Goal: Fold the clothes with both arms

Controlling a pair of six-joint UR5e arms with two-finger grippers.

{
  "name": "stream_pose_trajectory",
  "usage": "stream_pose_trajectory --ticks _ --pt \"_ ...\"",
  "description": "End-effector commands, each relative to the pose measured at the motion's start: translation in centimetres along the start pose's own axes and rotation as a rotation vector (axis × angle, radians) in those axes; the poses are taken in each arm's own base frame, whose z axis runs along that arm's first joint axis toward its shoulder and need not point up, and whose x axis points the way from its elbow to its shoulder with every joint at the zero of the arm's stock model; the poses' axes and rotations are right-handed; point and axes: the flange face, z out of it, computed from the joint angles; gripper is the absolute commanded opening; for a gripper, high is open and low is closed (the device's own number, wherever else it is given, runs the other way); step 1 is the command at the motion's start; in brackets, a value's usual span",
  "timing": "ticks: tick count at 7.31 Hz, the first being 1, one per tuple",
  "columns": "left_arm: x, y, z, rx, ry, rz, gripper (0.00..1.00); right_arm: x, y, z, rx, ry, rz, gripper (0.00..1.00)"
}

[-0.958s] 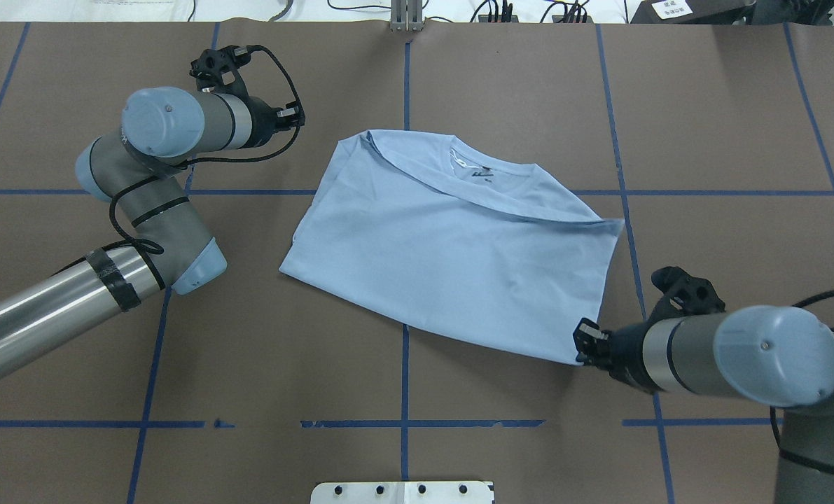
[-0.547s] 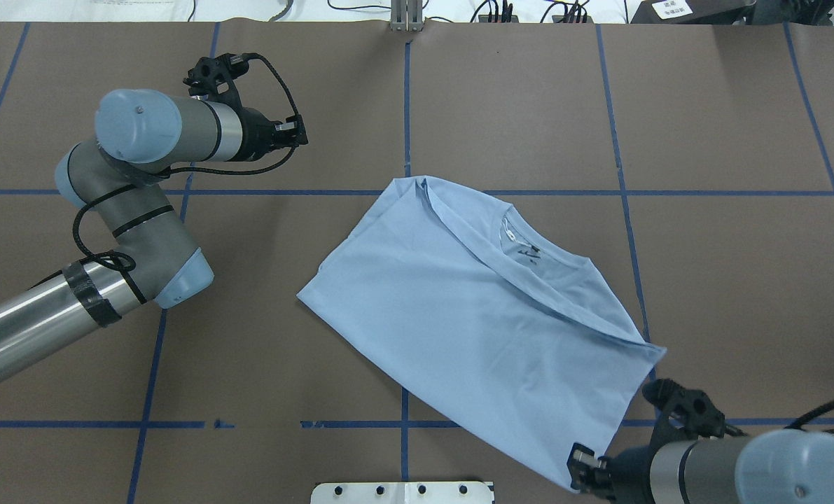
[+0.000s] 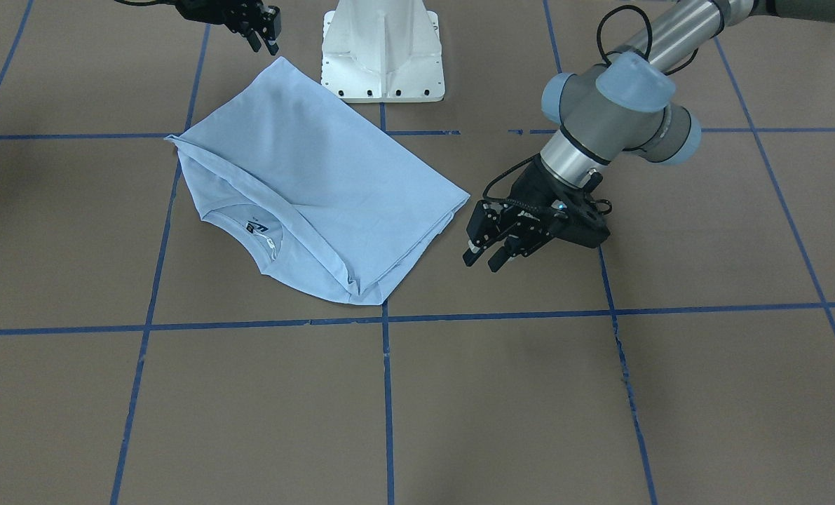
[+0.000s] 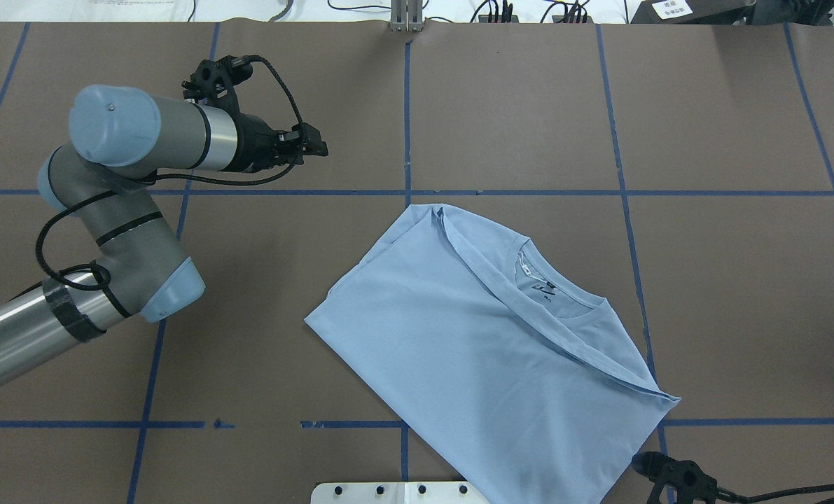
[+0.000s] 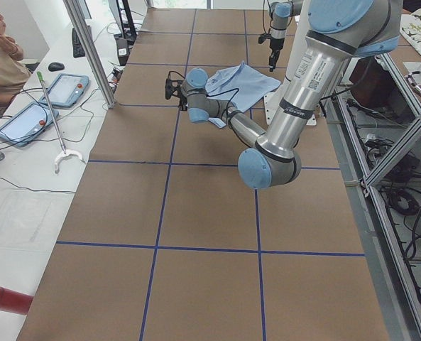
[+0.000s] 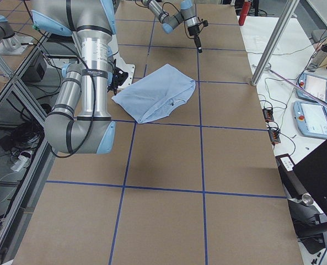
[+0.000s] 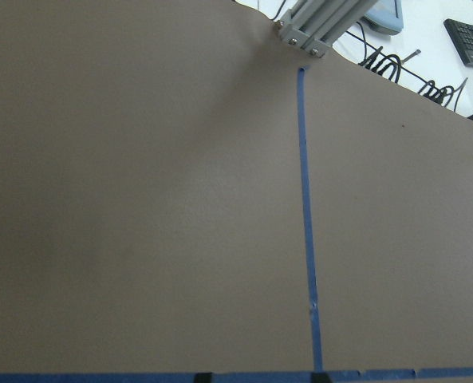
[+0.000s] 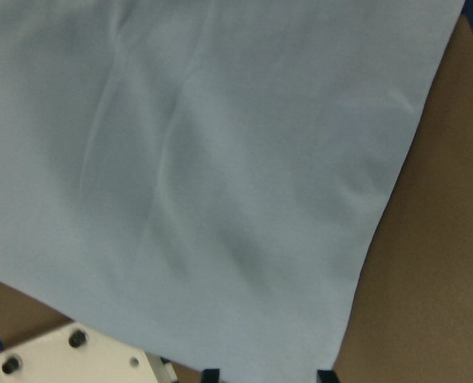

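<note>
Though offscreen overhead, right pincer front-on.

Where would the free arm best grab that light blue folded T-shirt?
Likely the corner of the light blue folded T-shirt nearest the open left gripper, approached from the robot's left. That corner lies flat and points toward the gripper, with its stacked edges exposed.

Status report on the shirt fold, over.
Left gripper open, empty, clear of cloth. Right gripper open at T-shirt corner. T-shirt folded, lying skewed, collar showing. Nothing in the way.
</note>
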Motion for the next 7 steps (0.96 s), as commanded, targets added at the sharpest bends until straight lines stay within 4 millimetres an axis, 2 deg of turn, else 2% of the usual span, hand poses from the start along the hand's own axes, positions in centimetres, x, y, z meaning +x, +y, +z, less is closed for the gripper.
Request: stream_pose_trajectory --ticks 1,2,3,4,5,7 --pt "-1.9 3.6 -1.7 -0.098 -0.057 -0.221 0.55 -3.6 -8.6 0.3 0.186 -0.076 0.113 1.00" --pt "-2.2 6.9 0.6 -0.127 -0.107 -0.338 0.61 -7.3 -11.6 0.7 0.239 -0.132 0.144 1.00" --pt "-2.2 11.3 3.7 -0.148 -0.210 -0.389 0.76 -8.6 -13.7 2.9 0.286 -0.114 0.118 1.00" --pt "-1.4 13.4 4.6 -0.112 -0.196 -0.355 0.78 -9.0 -14.2 3.3 0.299 -0.111 0.109 1.00" --pt "-0.8 13.9 4.7 -0.122 -0.188 -0.317 0.77 -9.0 -14.5 3.2 0.303 -0.113 0.111 1.00" --pt "-1.3 14.0 5.2 -0.136 -0.178 -0.222 0.78 -9.0 -14.6 3.4 0.306 -0.110 0.111 1.00"
